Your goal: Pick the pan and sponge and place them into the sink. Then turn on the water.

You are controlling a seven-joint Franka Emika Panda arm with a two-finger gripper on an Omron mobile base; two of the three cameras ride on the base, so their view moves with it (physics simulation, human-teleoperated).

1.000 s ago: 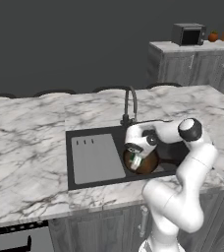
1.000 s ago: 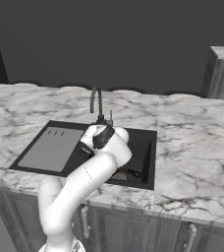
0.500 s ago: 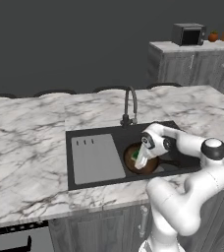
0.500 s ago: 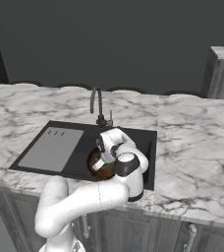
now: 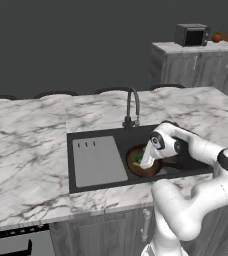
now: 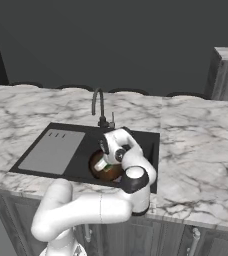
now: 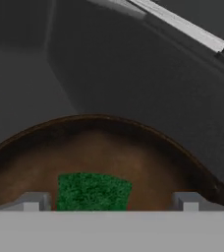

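My pincer (image 7: 109, 199) stood apart over the sponge (image 7: 93, 191), which lay in the pan (image 7: 104, 157) inside the sink (image 5: 93, 137). Risks noted: lifting off could snag the sponge; swinging toward the faucet (image 5: 132, 105) could strike its spout.

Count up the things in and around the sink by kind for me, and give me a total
Pans: 1, pan, in the sink.
Sponges: 1, sponge, lying in the pan.
Faucets: 1, faucet, behind the basin.
Sinks: 1.
Total: 4.
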